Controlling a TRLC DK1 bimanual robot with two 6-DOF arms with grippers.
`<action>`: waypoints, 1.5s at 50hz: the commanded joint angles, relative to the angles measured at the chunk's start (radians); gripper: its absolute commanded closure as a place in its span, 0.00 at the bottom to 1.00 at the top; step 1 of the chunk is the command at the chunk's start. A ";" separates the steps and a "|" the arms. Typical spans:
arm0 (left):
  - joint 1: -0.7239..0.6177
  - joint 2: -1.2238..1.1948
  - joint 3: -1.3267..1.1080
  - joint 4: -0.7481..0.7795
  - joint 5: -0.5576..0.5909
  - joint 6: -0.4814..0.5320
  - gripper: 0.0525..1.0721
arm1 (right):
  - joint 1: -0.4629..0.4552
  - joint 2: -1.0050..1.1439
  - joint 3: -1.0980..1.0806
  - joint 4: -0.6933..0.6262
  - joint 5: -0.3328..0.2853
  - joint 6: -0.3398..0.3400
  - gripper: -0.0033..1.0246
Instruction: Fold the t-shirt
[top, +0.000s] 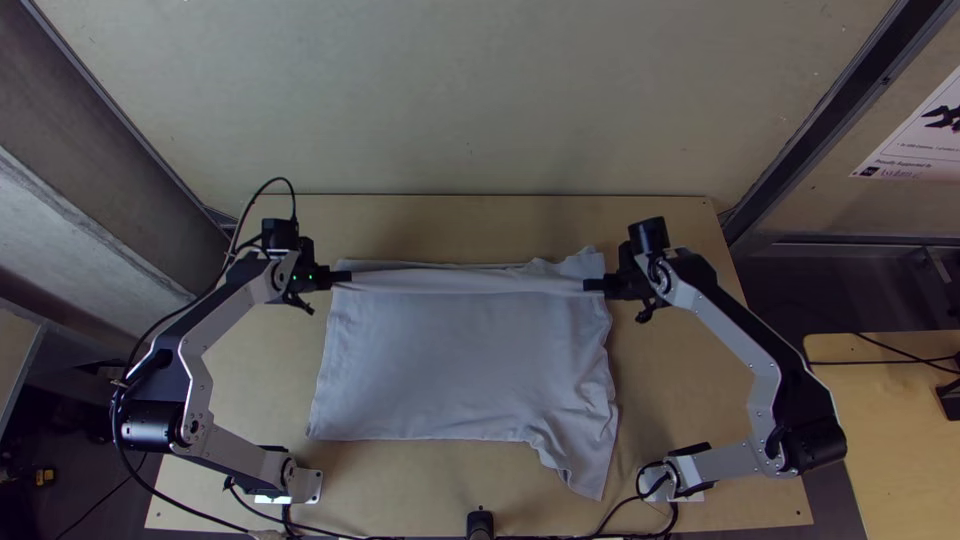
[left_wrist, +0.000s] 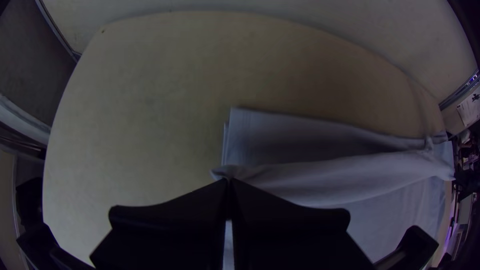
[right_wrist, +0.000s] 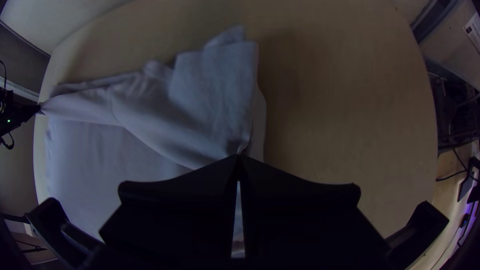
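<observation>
The pale t-shirt (top: 460, 350) lies flat in a rough rectangle in the top view, its far part lifted in a taut band between both grippers, its lower right corner wrinkled and jutting toward the near edge. At the band's left end is my left gripper (top: 343, 276); my right gripper (top: 592, 285) is at its right end. In the left wrist view the left gripper (left_wrist: 228, 181) is shut on an edge of the shirt (left_wrist: 310, 175). The right wrist view has the right gripper (right_wrist: 239, 156) shut on the shirt's cloth (right_wrist: 200, 105) near a side edge.
Bare wood of the table (top: 500, 225) lies beyond the shirt and on both sides of it. A black post (top: 480, 522) stands at the near edge between the arm bases, with cables beside it. A wall rises behind the table.
</observation>
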 joint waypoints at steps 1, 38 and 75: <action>-0.007 -0.024 -0.082 0.040 0.007 0.009 0.97 | -0.015 0.003 -0.086 0.043 0.016 0.016 0.97; 0.021 -0.050 -0.064 0.014 0.030 0.001 0.05 | -0.120 0.037 -0.090 0.063 0.024 0.013 0.04; 0.059 -0.490 -0.142 -0.480 0.150 0.207 0.05 | -0.136 -0.416 0.040 -0.380 0.019 0.090 0.04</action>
